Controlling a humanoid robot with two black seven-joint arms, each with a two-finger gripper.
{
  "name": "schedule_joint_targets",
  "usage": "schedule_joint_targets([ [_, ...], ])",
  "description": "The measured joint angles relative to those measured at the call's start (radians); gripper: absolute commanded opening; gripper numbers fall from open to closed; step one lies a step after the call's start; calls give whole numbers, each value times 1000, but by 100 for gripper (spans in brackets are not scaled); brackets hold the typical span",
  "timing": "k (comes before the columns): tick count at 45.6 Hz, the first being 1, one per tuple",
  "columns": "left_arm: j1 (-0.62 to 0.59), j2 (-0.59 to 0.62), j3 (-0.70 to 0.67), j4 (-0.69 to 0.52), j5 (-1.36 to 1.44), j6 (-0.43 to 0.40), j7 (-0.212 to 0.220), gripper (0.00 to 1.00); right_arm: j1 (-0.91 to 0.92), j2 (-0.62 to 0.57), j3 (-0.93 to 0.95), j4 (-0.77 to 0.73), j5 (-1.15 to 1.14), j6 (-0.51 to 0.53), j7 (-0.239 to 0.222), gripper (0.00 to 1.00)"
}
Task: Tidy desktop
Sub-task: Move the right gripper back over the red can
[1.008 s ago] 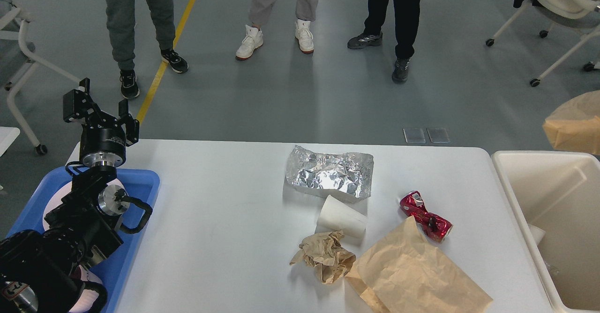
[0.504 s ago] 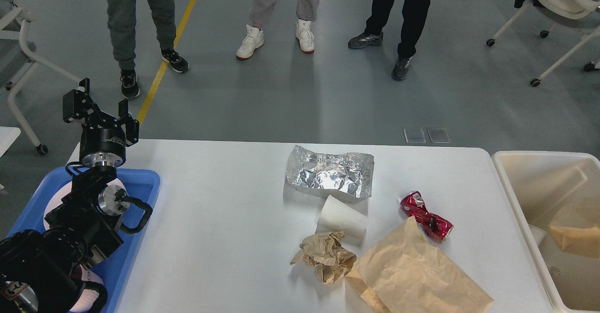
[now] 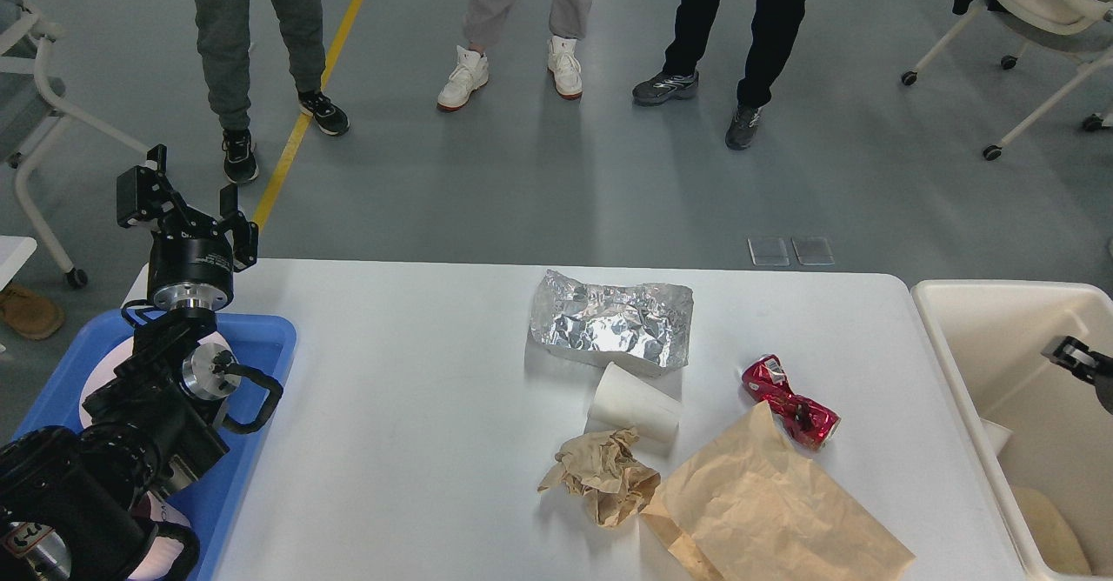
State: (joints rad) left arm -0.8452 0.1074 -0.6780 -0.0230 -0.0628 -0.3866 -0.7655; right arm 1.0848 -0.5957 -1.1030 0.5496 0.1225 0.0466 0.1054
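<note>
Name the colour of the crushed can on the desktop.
Shiny metallic red, with a small white label patch; the crushed can shows in the head view, on the desktop.

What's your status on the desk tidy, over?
Left gripper raised over blue tray, fingers apart, empty. Right gripper over bin, state unclear. Desktop still holds foil, cup, can, paper bags.

Black left arm (image 3: 130, 407) with silver joint discs, a looped black cable, and black end effector (image 3: 187, 207).

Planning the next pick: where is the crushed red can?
Right of centre on the desktop, the crushed red can touches the flat brown paper bag's top corner.
</note>
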Motion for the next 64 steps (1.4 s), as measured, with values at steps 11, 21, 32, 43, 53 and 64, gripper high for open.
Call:
schedule_joint_targets([
  [11, 0, 0, 0, 0, 0, 0, 0, 96, 395, 124, -127, 197, -1, 194, -1, 100],
  [21, 0, 0, 0, 0, 0, 0, 0, 96, 597, 292, -145, 303, 1, 388, -1, 100],
  [32, 0, 0, 0, 0, 0, 0, 0, 96, 775, 420, -131, 423, 2, 649, -1, 100],
  [43, 0, 0, 0, 0, 0, 0, 0, 96, 973, 464, -127, 586, 2, 875, 3, 100],
  [53, 0, 0, 0, 0, 0, 0, 0, 96, 1050, 479, -118, 680, 2, 913, 3, 100],
  [64, 0, 0, 0, 0, 0, 0, 0, 96, 861, 480, -120, 650, 37, 747, 0, 93],
])
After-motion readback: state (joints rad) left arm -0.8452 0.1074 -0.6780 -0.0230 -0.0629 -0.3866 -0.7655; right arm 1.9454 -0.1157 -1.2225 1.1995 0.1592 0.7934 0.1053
